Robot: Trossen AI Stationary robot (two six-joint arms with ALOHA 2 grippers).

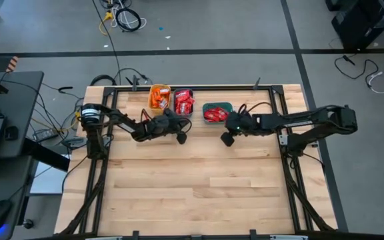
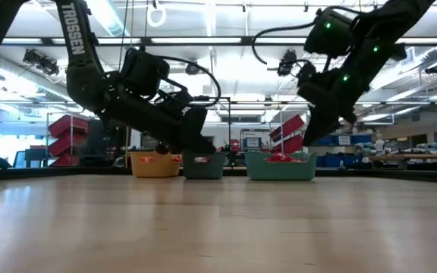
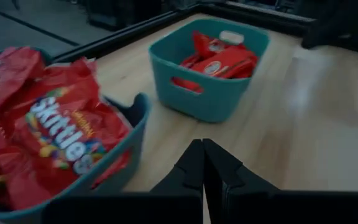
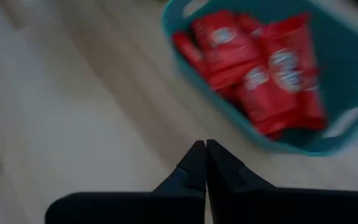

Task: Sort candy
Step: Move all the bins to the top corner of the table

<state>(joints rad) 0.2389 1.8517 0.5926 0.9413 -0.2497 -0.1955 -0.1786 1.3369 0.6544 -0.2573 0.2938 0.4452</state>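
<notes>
Now: candy sorted into three bins

A wooden table [image 1: 199, 180] carries three small bins in a row at its far edge. The yellow bin [image 1: 159, 97] holds orange-and-white packets; two teal bins [image 1: 217, 112] hold red candy [image 3: 48, 124]. The left gripper [image 1: 181, 138] and right gripper [image 1: 227, 139] hover just in front of the bins, fingers pressed together, holding nothing.
</notes>
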